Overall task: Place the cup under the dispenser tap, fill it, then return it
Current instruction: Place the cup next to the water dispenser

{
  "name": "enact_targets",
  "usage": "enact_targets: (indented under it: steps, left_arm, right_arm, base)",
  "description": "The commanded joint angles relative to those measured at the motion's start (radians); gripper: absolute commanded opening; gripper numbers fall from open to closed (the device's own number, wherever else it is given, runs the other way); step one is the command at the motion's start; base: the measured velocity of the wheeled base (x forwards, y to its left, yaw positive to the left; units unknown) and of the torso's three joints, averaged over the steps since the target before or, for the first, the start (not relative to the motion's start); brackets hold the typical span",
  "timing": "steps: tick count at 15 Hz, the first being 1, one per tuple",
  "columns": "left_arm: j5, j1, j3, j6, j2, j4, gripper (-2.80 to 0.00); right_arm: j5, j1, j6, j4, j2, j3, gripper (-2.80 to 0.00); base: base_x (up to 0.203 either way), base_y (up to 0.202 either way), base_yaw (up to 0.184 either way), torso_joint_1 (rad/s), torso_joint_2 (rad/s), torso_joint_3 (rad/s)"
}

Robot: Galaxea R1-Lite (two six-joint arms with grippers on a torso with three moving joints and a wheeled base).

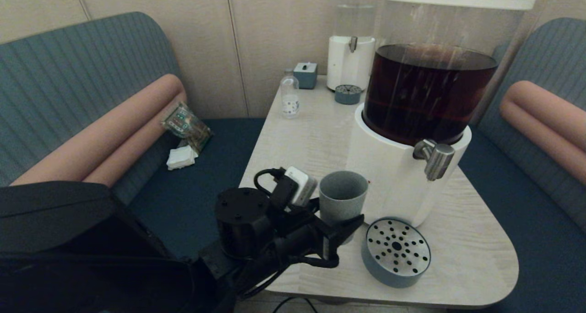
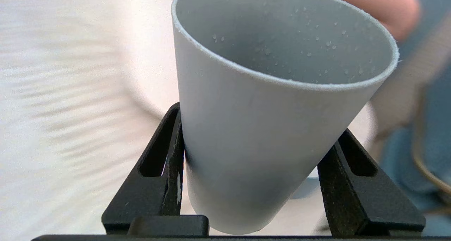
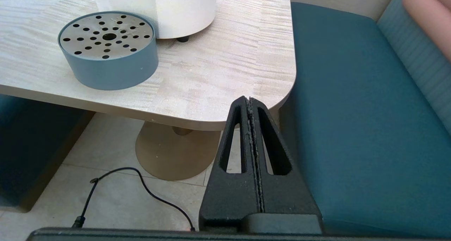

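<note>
The grey-blue cup point(image 1: 343, 195) sits between the fingers of my left gripper point(image 1: 342, 226), which is shut on its lower half; it is just left of the dispenser's white base point(image 1: 389, 175). In the left wrist view the cup point(image 2: 267, 128) leans to one side in the left gripper point(image 2: 259, 119), and its inside looks empty. The brushed-metal tap point(image 1: 435, 158) sticks out to the right of the cup and higher than its rim. The tank above holds dark brown liquid. My right gripper point(image 3: 249, 99) is shut on nothing, low beside the table's front right corner.
A round perforated drip tray point(image 1: 396, 251) point(image 3: 108, 50) lies below the tap near the front edge. At the back stand a second dispenser point(image 1: 352, 52), a small drip tray point(image 1: 348, 94), a clear bottle point(image 1: 290, 95) and a blue box point(image 1: 306, 75). Benches flank the table point(image 1: 476, 267).
</note>
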Motion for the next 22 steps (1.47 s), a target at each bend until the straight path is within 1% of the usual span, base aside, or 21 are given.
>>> enact_targets:
  steps: [1,4,7,10,13,16,20,22]
  left_arm:
    - [0.000,0.084,0.032,0.000,-0.054,-0.008,-2.80]
    - [-0.005,0.234,0.030,0.003,-0.041,-0.010,-2.80]
    - [-0.010,0.308,-0.019,0.004,0.040,-0.040,-2.80]
    - [-0.012,0.336,-0.114,0.002,0.157,-0.055,-2.80]
    - [-0.011,0.348,-0.243,-0.005,0.274,-0.064,-2.80]
    - [-0.008,0.365,-0.329,-0.014,0.356,-0.066,-2.80]
    - [-0.004,0.378,-0.398,-0.013,0.433,-0.068,-2.80]
    - [-0.001,0.386,-0.403,-0.013,0.450,-0.067,-2.80]
  right_arm:
    - [0.001,0.001,-0.001,-0.001,-0.002,0.000,-2.80]
    - [0.001,0.000,0.000,0.000,-0.002,0.000,-2.80]
    - [0.001,-0.001,-0.001,0.001,-0.002,0.000,-2.80]
    - [0.001,0.001,0.000,0.001,-0.002,0.000,-2.80]
    - [0.001,0.000,-0.001,0.000,-0.002,0.000,-2.80]
    - [0.001,0.001,-0.001,0.001,-0.002,0.000,-2.80]
    - [0.001,0.000,-0.001,0.000,-0.002,0.001,-2.80]
    - [0.001,0.000,-0.001,0.001,-0.002,0.000,-2.80]
  base:
    - [0.000,0.000,0.000,0.000,0.00,0.000]
    - [0.000,0.000,0.000,0.000,0.00,0.000]
    - [0.000,0.000,0.000,0.000,0.00,0.000]
    - [0.000,0.000,0.000,0.000,0.00,0.000]
    - [0.000,0.000,0.000,0.000,0.00,0.000]
    - [0.000,0.000,0.000,0.000,0.00,0.000]
    - [0.000,0.000,0.000,0.000,0.00,0.000]
    - [0.000,0.000,0.000,0.000,0.00,0.000]
